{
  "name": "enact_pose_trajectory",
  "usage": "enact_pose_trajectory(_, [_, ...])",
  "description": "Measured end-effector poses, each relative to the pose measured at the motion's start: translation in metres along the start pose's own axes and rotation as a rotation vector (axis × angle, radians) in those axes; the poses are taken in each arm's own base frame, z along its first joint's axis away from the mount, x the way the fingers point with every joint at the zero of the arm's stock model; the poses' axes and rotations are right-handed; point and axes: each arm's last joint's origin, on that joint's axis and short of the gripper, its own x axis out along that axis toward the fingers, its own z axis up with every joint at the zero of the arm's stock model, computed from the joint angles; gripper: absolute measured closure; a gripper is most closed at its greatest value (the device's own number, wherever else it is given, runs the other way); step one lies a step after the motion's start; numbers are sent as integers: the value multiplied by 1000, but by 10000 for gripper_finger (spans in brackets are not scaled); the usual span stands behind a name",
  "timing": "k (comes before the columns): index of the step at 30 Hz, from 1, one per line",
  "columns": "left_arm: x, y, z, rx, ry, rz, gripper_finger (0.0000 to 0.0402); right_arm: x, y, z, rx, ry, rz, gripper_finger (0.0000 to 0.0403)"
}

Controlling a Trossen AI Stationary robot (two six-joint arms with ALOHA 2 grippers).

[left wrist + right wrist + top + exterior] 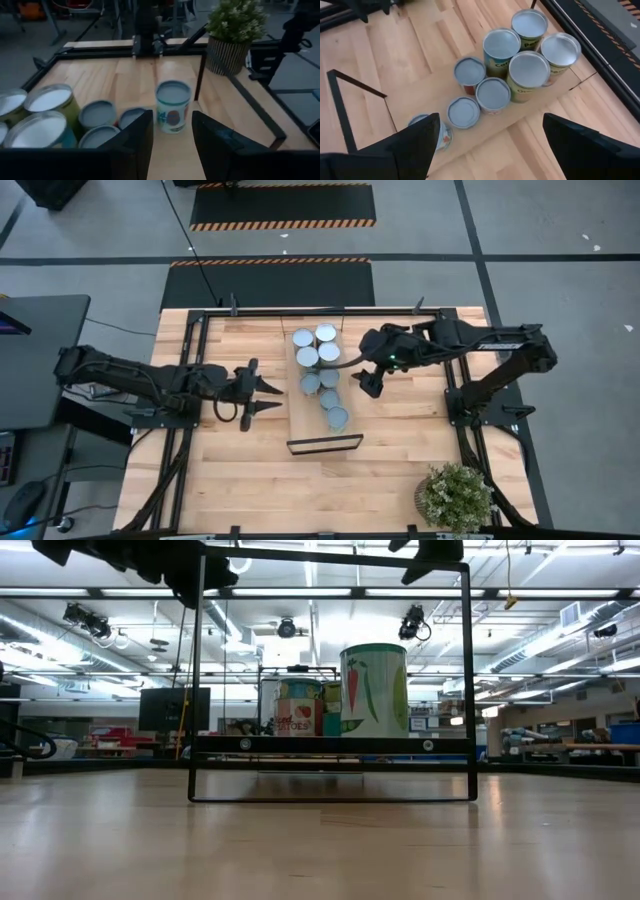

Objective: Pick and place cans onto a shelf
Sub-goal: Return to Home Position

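Wooden shelf held all 8 cans; left hand and right hand flanked its long sides, both spread apart, gripping nothing.

The cans have silvery pale-blue tops, and the taller ones have yellowish-green sides. In the low view, one can has a white label with an orange carrot and green pods. A second can seems to be red and white. The shelf is light wood with a black frame. The green plant sits in a striped pot.
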Motion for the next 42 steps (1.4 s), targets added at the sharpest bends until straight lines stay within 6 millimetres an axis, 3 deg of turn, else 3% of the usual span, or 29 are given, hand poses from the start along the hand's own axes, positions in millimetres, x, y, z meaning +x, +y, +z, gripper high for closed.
enact_pose_trajectory(4, [0, -8, -3, -16, -18, -32, 260, 6, 0, -15, -10, -77, 40, 42])
enact_pose_trajectory(12, [-3, -13, -43, -70, -91, -13, 260, 29, -3, -53, -69, -229, 122, 42])
enact_pose_trajectory(19, [-30, -1, -45, -49, -217, 78, 260, 23, -25, -78, -34, -349, 189, 42])
enact_pose_trajectory(26, [-56, 6, -73, -73, -394, 139, 276, 24, -47, -108, -25, -550, 258, 42])
enact_pose_trajectory(35, [-76, 11, -81, -60, -445, 208, 308, 15, -83, -124, 9, -697, 257, 42])
enact_pose_trajectory(42, [-83, 13, -81, -26, -464, 218, 347, 32, -100, -144, 45, -778, 260, 58])
